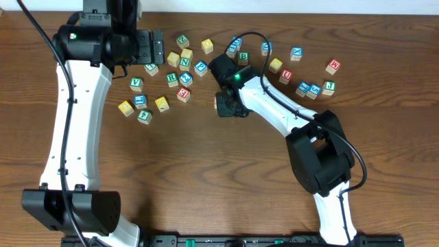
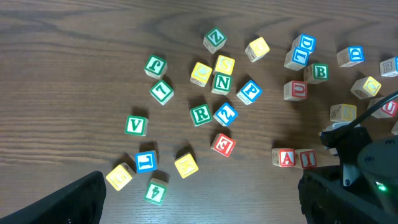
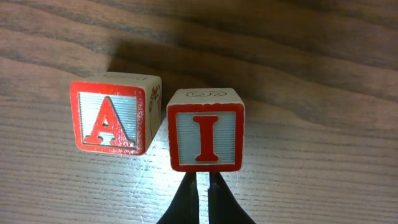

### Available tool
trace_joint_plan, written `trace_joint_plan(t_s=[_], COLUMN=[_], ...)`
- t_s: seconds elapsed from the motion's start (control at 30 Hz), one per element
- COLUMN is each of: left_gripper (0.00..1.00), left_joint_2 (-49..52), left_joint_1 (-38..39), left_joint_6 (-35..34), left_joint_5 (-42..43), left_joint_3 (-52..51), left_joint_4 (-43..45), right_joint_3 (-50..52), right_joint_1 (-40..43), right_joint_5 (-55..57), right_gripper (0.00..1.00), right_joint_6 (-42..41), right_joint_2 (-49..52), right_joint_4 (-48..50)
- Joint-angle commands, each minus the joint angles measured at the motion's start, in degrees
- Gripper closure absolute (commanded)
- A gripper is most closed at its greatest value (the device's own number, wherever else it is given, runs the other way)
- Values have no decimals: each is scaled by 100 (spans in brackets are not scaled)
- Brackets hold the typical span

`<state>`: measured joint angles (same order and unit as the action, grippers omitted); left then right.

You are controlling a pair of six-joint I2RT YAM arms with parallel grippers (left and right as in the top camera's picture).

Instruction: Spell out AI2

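The red-lettered A cube [image 3: 111, 116] and I cube [image 3: 205, 129] stand side by side on the wood table, A on the left, with a narrow gap between them. My right gripper [image 3: 202, 182] is shut and holds nothing; its tips sit just in front of the I cube. The left wrist view shows the same pair, A cube [image 2: 285, 157] and I cube [image 2: 306, 158]. A blue-printed cube [image 2: 226, 114] that reads like a 2 lies in the loose cluster to their left. My left gripper [image 2: 199, 208] hangs open high above the table, holding nothing.
Several lettered cubes lie scattered across the far side of the table [image 1: 206, 171], among them a red U cube [image 2: 295, 90], a green R cube [image 2: 200, 114] and a red cube [image 2: 223, 144]. Another group [image 1: 315, 88] lies at the far right. The right arm [image 1: 274, 110] reaches in from the right.
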<state>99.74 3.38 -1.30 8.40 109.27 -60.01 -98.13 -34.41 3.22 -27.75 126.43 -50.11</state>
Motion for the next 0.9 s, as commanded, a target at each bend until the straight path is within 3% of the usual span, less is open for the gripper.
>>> trace_joint_plan(t_s=[0.0, 0.43, 0.6, 0.87], left_gripper=[3, 2, 2, 2], left_joint_2=[-63, -63, -63, -63], left_joint_1=[-20, -20, -20, -20], left_joint_6=[-7, -7, -7, -7], left_joint_5=[-57, -57, -57, -57], left_joint_3=[116, 116, 116, 116], left_joint_4=[-13, -13, -13, -13], right_joint_3=[33, -133, -131, 13], right_joint_1=[-9, 13, 205, 463], right_joint_5=[125, -341, 22, 245], right_gripper=[98, 99, 99, 99], right_joint_6=[81, 85, 122, -81], right_joint_2=[46, -278, -697, -354], right_joint_4=[28, -144, -229, 146])
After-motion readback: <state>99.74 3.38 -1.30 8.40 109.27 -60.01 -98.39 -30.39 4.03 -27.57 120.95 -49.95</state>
